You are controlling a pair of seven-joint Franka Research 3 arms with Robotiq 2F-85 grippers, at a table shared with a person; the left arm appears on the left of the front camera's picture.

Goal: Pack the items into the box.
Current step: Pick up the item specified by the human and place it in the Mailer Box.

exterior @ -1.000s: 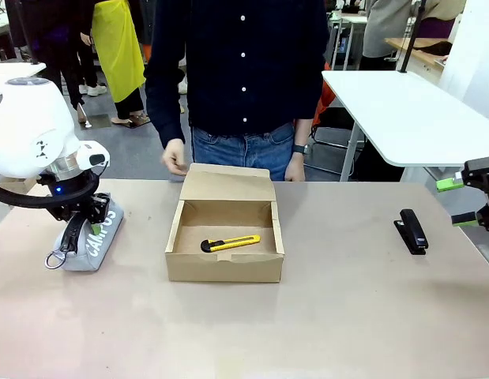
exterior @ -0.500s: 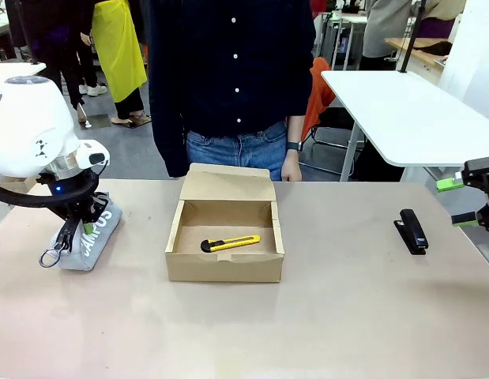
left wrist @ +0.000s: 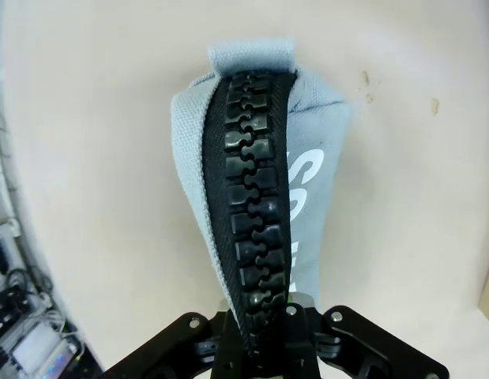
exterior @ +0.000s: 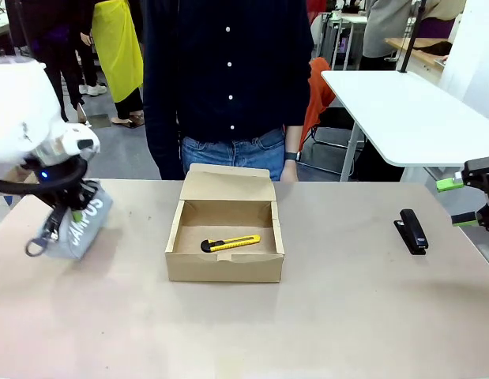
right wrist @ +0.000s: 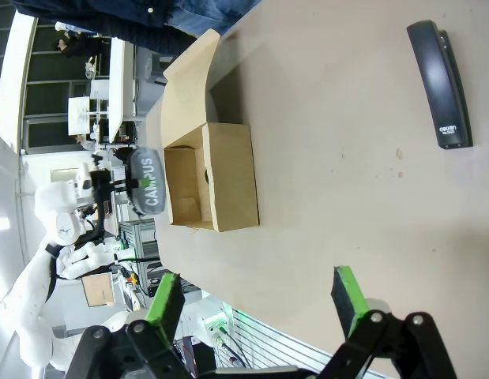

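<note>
Half done, I judge: the utility knife (exterior: 230,244) lies inside the open box (exterior: 224,270) at table centre. At the box's 9 o'clock the left gripper (exterior: 70,212) is clamped on the CAMPUS pouch (exterior: 80,225), held off the table and not yet packed. At 3 o'clock the right gripper (exterior: 457,203) hangs empty, fingers apart.

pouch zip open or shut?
Shut, as far as it shows. In the left wrist view the pouch's black zip teeth interlock all the way down to the left end effector, which hides the rest.
</note>
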